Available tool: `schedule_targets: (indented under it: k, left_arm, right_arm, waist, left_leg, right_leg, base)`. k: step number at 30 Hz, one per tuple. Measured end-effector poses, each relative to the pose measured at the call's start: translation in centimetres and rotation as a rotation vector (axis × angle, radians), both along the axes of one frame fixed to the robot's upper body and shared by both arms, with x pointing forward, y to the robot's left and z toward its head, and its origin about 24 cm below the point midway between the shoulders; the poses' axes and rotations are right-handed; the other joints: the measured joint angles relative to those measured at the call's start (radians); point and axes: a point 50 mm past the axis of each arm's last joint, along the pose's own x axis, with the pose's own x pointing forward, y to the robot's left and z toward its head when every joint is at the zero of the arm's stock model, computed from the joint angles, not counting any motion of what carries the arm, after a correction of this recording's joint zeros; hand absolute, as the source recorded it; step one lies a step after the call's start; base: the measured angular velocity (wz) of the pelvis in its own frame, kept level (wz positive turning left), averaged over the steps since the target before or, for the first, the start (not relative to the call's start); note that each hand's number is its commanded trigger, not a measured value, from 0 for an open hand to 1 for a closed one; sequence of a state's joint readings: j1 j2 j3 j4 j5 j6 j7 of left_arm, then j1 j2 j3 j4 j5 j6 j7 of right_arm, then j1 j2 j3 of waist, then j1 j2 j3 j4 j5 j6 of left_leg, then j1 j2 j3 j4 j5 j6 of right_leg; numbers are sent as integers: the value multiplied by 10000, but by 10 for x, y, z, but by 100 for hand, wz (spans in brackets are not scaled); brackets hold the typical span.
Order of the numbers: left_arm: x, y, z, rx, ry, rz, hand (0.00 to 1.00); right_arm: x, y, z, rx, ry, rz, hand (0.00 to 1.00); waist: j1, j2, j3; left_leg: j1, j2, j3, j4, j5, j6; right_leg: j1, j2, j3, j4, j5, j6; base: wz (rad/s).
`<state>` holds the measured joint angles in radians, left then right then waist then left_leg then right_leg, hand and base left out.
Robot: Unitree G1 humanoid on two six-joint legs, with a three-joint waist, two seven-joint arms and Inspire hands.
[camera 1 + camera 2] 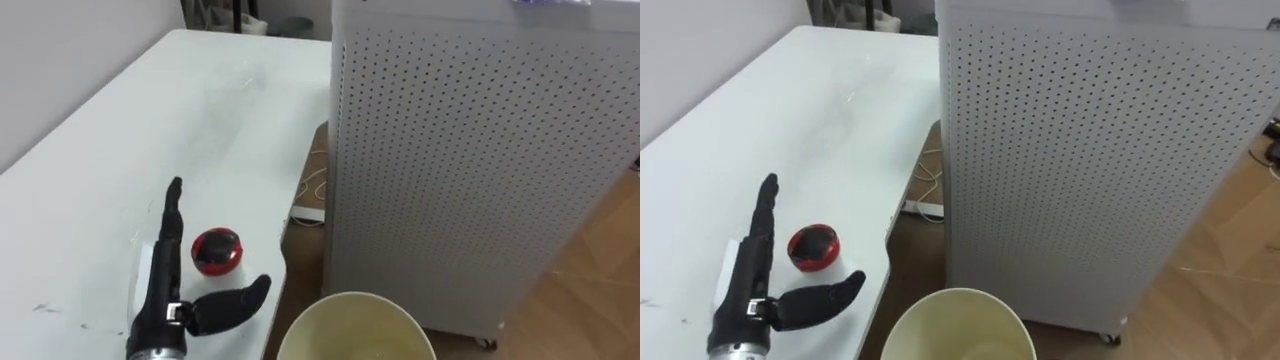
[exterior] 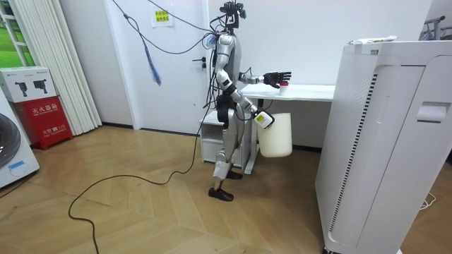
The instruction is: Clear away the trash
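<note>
- Where the white worktop fills the frame's left, the left robot hand lies lower left, fingers straight, gripping nothing.
- The red-and-black round garbage sits on the worktop just right of those fingers.
- A pale bucket shows bottom centre; in the room view the right robot hand is at its top, gripping it.
- A perforated white cabinet stands right.

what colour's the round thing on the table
The round thing is red and black; left eye view.

Cream round plastic bin: near side cut off by the bottom edge. White perforated metal cabinet: cut off at top and right.
</note>
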<state>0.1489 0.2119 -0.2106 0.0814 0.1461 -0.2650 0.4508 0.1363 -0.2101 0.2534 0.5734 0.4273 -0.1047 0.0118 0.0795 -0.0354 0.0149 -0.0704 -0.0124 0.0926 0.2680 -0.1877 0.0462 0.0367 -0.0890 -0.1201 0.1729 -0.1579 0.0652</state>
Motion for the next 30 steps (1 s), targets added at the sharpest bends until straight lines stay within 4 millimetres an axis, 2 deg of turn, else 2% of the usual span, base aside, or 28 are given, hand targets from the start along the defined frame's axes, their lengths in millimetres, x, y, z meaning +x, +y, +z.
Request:
schedule_targets:
  k: [4,16,30]
  left_arm:
    - [-1,2,-6,15,281,89,0]
    - [-1,4,-10,-134,523,77,0]
    - [-1,3,-13,-400,643,122,0]
  right_arm:
    - [0,-1,0,-131,-4,-10,100]
    - [-2,5,-2,37,32,467,100]
    - [-4,6,-3,76,80,494,100]
  waist:
    - [-26,-33,15]
    - [-223,-67,38]
    - [-228,-60,27]
  left_leg:
    - [1,-2,-5,4,-1,0]
    - [310,8,95,-188,-3,-6]
    - [471,11,132,-334,-6,-11]
  right_leg:
    - [7,-1,-191,-1,28,-44]
    - [143,0,-206,-26,28,-44]
    - [151,-1,-222,-28,28,-44]
  base:
    - [0]
    - [-3]
    - [-1]
